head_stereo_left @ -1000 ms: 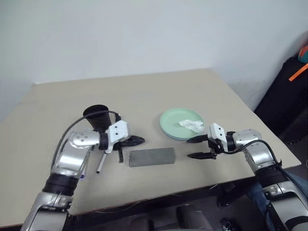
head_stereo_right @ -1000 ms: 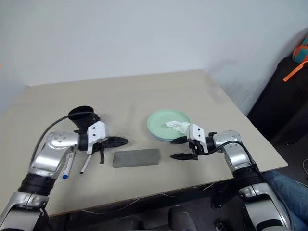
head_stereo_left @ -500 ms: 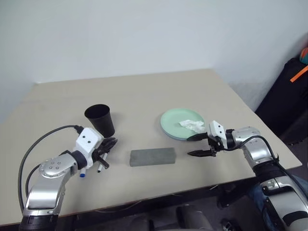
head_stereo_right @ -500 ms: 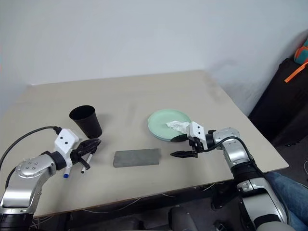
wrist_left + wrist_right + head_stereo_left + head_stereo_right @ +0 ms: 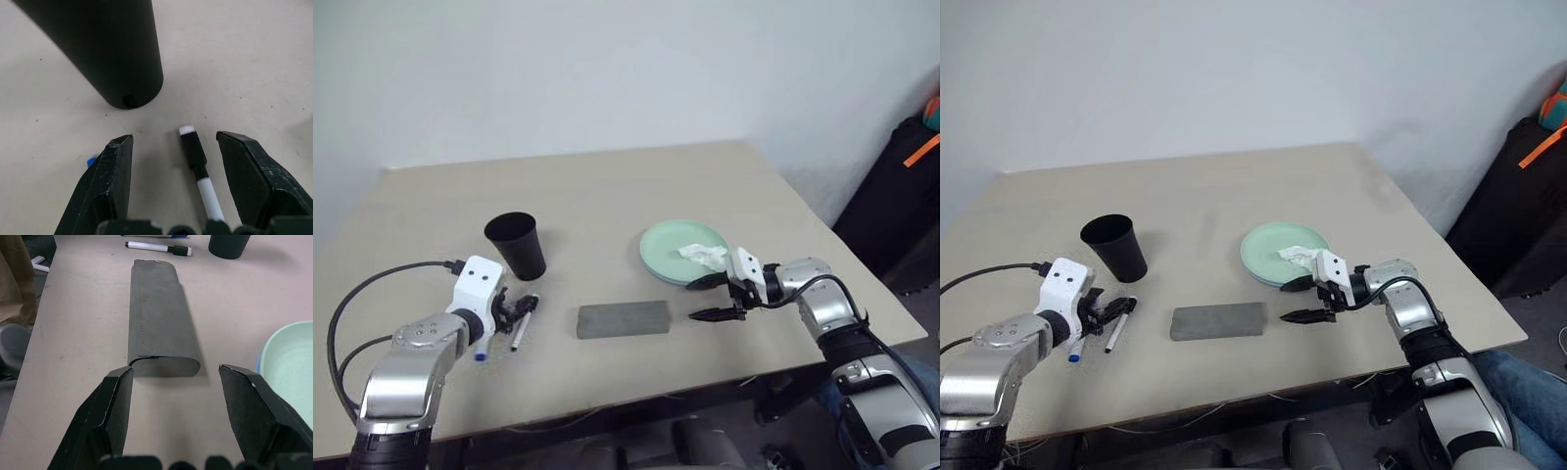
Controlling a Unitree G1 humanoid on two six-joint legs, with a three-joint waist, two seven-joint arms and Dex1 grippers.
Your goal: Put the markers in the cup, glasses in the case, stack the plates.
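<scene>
The black cup (image 5: 517, 245) stands upright on the table. My left gripper (image 5: 175, 141) is open just in front of it, low over the table, its fingers either side of a white marker with a black cap (image 5: 193, 147) that lies flat. A blue-capped marker (image 5: 480, 352) lies beside it. The grey case (image 5: 623, 319) lies closed at mid table. My right gripper (image 5: 710, 297) hangs open by its right end, holding nothing. The mint green plate (image 5: 666, 245) sits on a light blue plate, whose rim (image 5: 677, 282) peeks out. The glasses are out of view.
A crumpled white tissue (image 5: 703, 255) lies on the green plate. The table's front edge runs close behind both arms. A black bag with an orange strap (image 5: 901, 186) stands off the table's right side. Bare tabletop stretches behind the cup and plates.
My left gripper swung left, away from the case, dipped towards the markers in front of the cup, and went from shut to open. The right gripper has kept its place, still open.
</scene>
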